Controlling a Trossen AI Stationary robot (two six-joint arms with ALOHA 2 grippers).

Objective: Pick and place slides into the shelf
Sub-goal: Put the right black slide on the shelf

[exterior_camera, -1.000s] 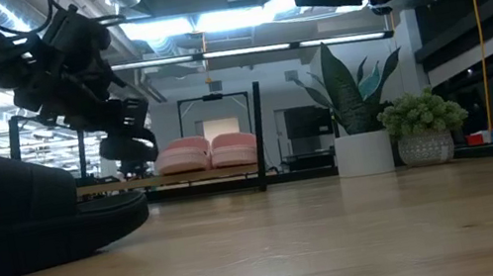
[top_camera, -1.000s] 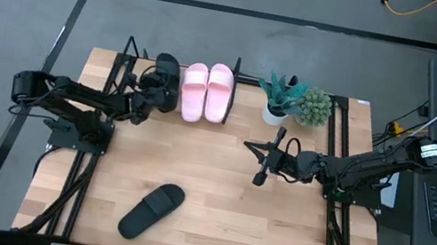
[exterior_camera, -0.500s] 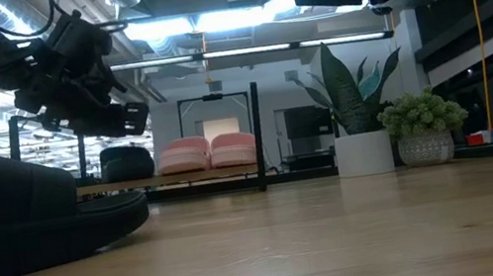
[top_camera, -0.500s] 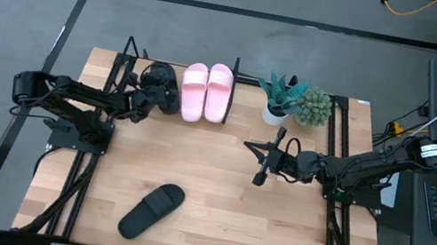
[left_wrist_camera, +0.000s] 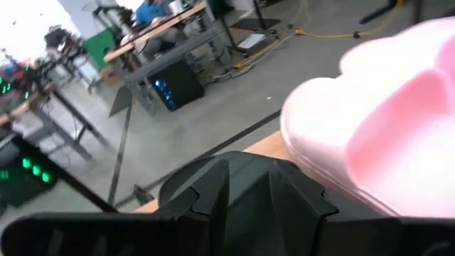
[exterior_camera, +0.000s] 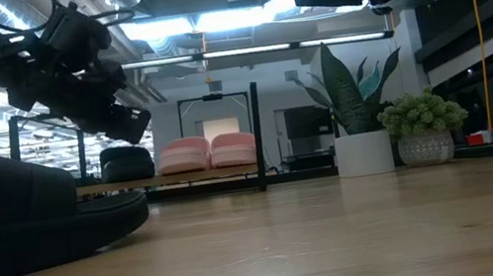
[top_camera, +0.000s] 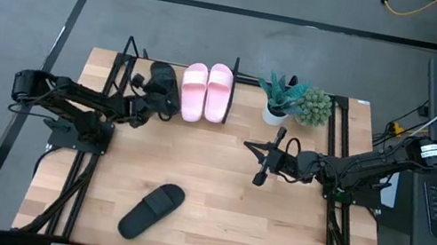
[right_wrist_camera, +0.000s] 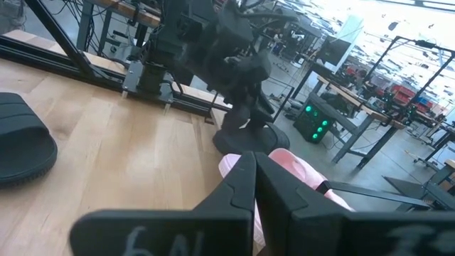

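At the table's far edge stands the shelf (top_camera: pixel 126 57). On it rest a black slide (top_camera: pixel 164 81) (exterior_camera: pixel 126 163) and, to its right, two pink slides (top_camera: pixel 194 91) (top_camera: pixel 218 92) (exterior_camera: pixel 209 151), soles down on its base. My left gripper (top_camera: pixel 145 102) (exterior_camera: pixel 129 127) hangs open just near of and above the black slide, touching nothing. A second black slide (top_camera: pixel 152 210) (exterior_camera: pixel 10 223) lies sole down near the table's front edge. My right gripper (top_camera: pixel 252 146) (right_wrist_camera: pixel 252 185) waits shut above the table's right middle.
A spiky plant in a white pot (top_camera: pixel 277 97) and a bushy green plant (top_camera: pixel 313 106) stand at the far right, beside the shelf. Black side rails (top_camera: pixel 342 162) run along both table sides. Bare wood (top_camera: pixel 208 184) lies between the shelf and the near slide.
My left gripper has let go of the black slide, which has come down onto the shelf beside the pink pair. The gripper has then moved a little toward the table's right and near side, rolling as it went.
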